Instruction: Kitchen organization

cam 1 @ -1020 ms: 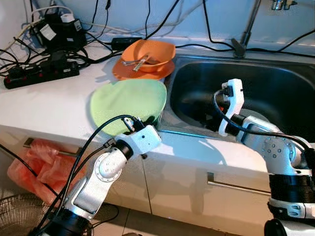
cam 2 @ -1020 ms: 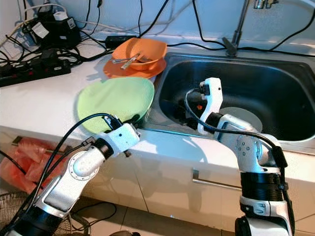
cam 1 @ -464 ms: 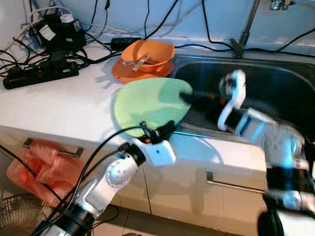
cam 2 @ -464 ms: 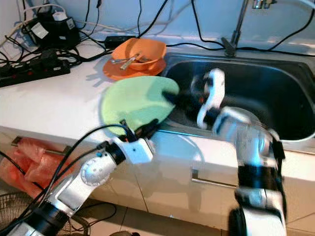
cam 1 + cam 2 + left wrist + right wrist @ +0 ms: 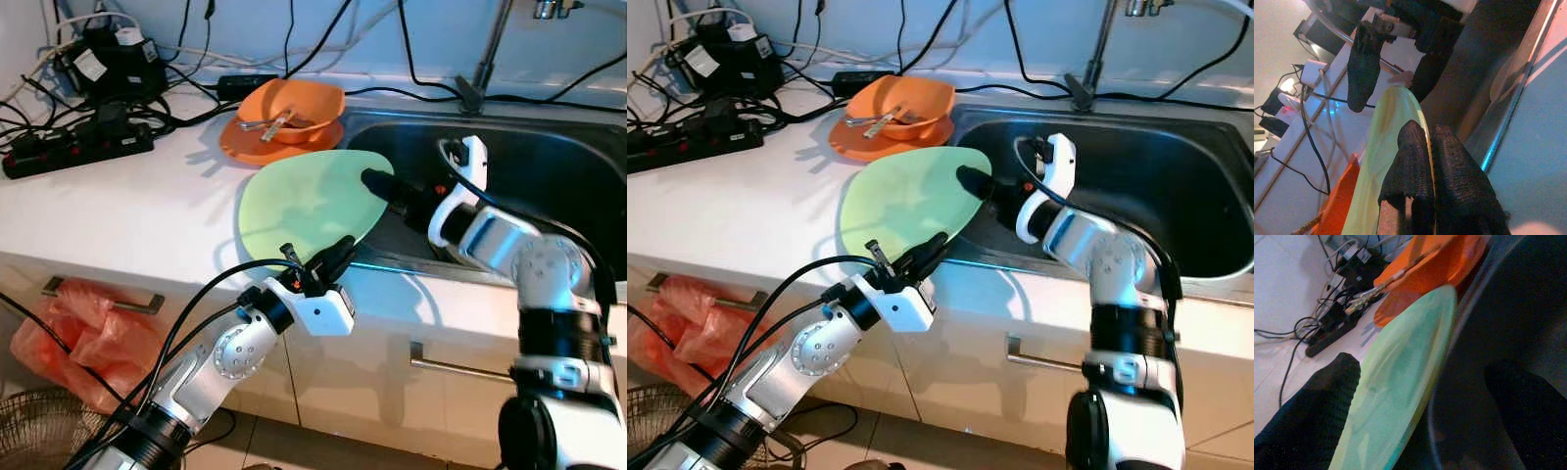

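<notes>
A light green plate [image 5: 304, 201] is held tilted above the counter's front edge, just left of the sink [image 5: 558, 157]. My left gripper [image 5: 328, 262] is shut on the plate's near rim; in the left wrist view both fingers [image 5: 1410, 166] pinch that rim. My right gripper [image 5: 387, 191] reaches out from over the sink and is open. In the right wrist view its fingers [image 5: 1312, 406] stand wide apart, with the plate's far right rim [image 5: 1400, 382] between them. I cannot tell whether they touch the plate.
An orange bowl [image 5: 294, 103] with utensils sits on an orange plate at the back of the white counter [image 5: 118, 215]. A power strip [image 5: 78, 147] and tangled cables lie at the back left. The tap's stem [image 5: 485, 69] rises behind the sink. A red bag [image 5: 69, 333] hangs below the counter.
My left gripper has carried the green plate rightward toward the sink and tipped it up. My right gripper has swung left from inside the sink to the plate's rim.
</notes>
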`<state>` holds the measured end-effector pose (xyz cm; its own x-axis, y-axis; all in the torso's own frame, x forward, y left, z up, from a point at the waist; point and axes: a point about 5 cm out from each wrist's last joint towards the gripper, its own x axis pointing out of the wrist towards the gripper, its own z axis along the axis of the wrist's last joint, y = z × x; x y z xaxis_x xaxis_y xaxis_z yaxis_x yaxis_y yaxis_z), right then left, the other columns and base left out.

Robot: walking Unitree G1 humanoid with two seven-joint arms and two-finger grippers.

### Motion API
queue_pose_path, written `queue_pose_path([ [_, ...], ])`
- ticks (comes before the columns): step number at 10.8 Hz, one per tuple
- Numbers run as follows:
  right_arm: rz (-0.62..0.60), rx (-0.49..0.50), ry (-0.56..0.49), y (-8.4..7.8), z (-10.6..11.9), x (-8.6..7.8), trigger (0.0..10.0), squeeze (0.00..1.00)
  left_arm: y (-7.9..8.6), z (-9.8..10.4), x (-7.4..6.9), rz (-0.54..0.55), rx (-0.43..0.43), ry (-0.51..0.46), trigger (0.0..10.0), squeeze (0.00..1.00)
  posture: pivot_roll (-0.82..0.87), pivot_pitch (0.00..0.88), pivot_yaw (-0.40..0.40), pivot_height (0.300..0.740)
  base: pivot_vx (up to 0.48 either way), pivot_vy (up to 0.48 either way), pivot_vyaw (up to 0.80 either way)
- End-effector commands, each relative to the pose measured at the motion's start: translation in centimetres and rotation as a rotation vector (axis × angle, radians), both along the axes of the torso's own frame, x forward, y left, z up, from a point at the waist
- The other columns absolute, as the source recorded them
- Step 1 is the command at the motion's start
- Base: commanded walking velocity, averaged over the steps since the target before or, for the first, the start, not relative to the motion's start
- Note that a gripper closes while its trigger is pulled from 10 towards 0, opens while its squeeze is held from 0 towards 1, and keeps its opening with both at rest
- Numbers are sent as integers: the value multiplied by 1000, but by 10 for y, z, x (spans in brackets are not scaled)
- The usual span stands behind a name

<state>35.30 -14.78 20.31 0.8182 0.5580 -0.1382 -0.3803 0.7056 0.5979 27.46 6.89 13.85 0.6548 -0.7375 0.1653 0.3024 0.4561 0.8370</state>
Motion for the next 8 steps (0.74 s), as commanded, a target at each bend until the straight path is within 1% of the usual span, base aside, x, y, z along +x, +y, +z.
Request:
queue_pose_path([
  [1, -16, -4, 11, 0, 0, 3, 10000, 0, 2, 6, 4, 9, -16, -35, 0, 0, 44, 50, 38, 740, 0, 0, 0],
  [3, -8, -2, 23, 4, -3, 3, 10000, 0, 1, 5, 3, 5, -20, -41, 0, 0, 44, 51, 37, 740, 0, 0, 0],
  [4, -10, 15, 44, 9, -6, 6, 78, 0, 0, 5, 3, 1, -24, -45, 0, 0, 45, 52, 35, 740, 0, 0, 0],
  [6, -64, 13, 107, 12, -14, 12, 0, 0, 0, 4, 3, 1, -26, -44, 0, 0, 52, 55, 29, 740, 0, 0, 0],
  [8, -61, 4, 115, 18, -13, 12, 0, 0, 0, 4, 3, 1, -29, -41, 0, 0, 51, 55, 28, 740, 0, 0, 0],
])
